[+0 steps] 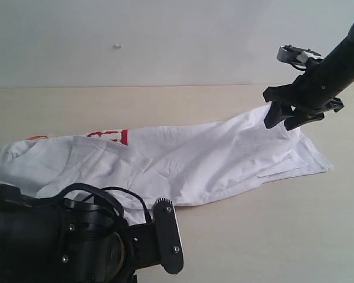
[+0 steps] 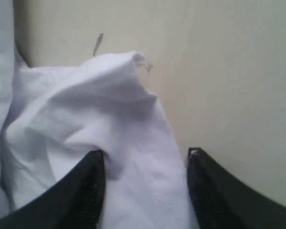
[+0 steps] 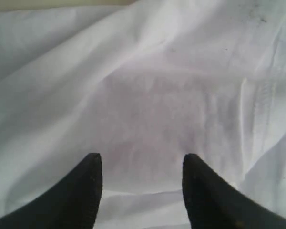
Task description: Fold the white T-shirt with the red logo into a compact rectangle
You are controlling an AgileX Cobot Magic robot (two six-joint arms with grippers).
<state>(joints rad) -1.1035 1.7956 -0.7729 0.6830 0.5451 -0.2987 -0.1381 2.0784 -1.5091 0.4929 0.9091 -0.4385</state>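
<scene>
Entry, lettering: the red logo (image 1: 111, 137) on the white T-shirt (image 1: 218, 156). Only a strip of red-outlined letter shapes shows past a fold, and I cannot read it. I find nothing else legible.

Pale beige tabletop (image 1: 253, 236) — plain whitish wall (image 1: 165, 41) behind, bearing one small speck (image 1: 117, 46).

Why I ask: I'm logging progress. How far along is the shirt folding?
Done: the white T-shirt lies in a long strip, red logo mostly covered. In hand: right end effector at the hem end, left end effector at an edge, both open. Left: folding the strip crosswise.
</scene>
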